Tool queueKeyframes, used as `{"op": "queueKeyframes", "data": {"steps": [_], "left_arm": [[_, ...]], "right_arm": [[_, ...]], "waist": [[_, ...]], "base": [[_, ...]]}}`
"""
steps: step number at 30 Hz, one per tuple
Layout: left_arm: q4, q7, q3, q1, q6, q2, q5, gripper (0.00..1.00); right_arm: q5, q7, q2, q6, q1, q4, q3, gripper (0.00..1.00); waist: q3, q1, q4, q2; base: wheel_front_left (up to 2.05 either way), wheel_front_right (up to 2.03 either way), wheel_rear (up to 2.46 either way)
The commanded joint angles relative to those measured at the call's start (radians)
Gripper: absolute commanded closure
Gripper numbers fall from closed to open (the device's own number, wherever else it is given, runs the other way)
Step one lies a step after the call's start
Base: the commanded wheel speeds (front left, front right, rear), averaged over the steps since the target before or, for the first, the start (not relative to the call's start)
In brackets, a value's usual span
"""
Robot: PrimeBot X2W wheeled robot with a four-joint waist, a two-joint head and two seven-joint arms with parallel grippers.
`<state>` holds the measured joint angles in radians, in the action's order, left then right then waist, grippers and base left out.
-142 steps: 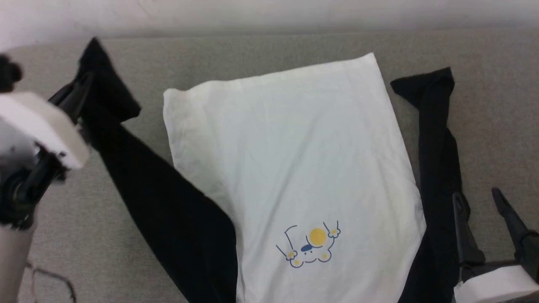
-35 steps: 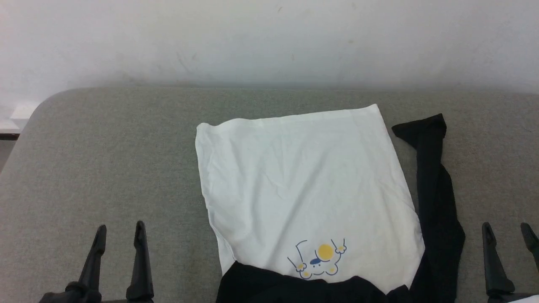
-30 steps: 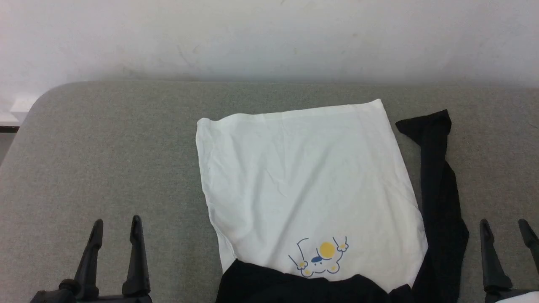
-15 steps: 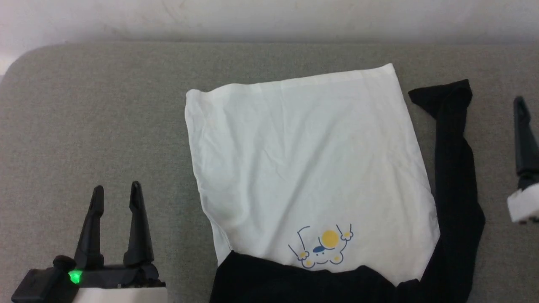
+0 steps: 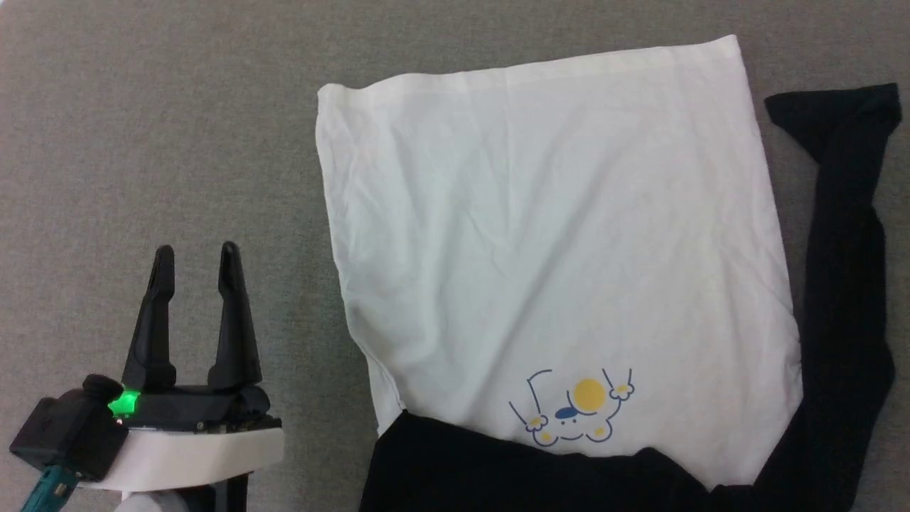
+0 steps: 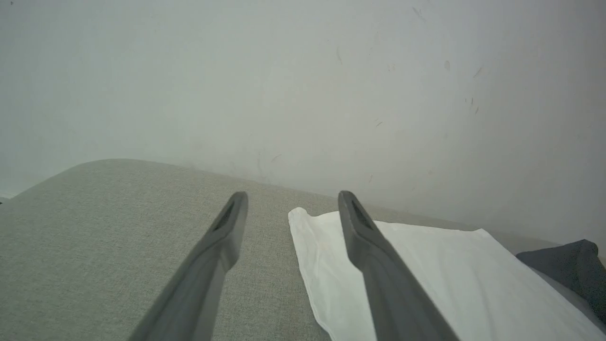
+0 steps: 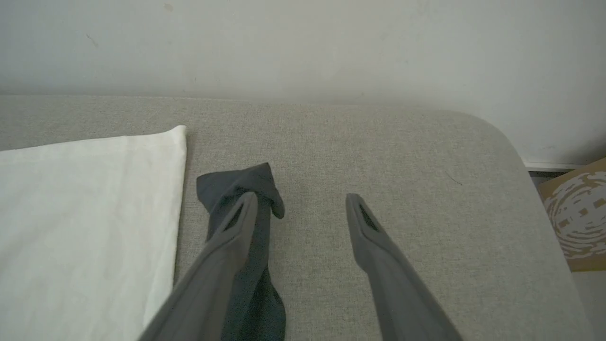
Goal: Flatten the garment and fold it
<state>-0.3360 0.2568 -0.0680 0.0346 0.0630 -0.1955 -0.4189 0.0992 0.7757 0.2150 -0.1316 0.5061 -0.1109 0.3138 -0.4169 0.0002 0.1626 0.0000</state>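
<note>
Garment [image 5: 554, 235] lies print-up at the centre of the tabletop [image 5: 142, 107], with its white body flat. I hold both hands spread and empty: left hand [image 5: 196, 247] parked at 8 o'clock, right hand [image 7: 301, 196] poised by the right sleeve [image 5: 846, 284] at 3 o'clock. Procedure: pinch that sleeve near the cuff, lift low, carry it toward 9 o'clock across the body, and release without dragging the white panel. In the earliest frame the left sleeve [image 5: 498, 469] stretched toward 10 o'clock; now it lies folded along 6 o'clock. The head camera has tilted down.
</note>
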Motion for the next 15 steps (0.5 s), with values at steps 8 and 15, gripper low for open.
{"op": "queueKeyframes", "data": {"steps": [8, 15], "left_arm": [[0.037, 0.005, 0.01, -0.058, -0.044, 0.033, 0.022, 0.0], [0.058, 0.005, 0.016, -0.072, -0.064, 0.049, 0.035, 0.0]], "right_arm": [[-0.026, 0.018, -0.027, 0.001, 0.044, 0.061, 0.025, 0.0], [-0.064, -0.063, -0.054, 0.001, 0.061, 0.137, 0.059, 1.0]], "waist": [[-0.076, -0.0002, 0.072, 0.0], [-0.083, -0.0002, 0.075, 0.0]], "base": [[0.0, 0.0, 0.0], [0.0, 0.0, 0.0]]}}
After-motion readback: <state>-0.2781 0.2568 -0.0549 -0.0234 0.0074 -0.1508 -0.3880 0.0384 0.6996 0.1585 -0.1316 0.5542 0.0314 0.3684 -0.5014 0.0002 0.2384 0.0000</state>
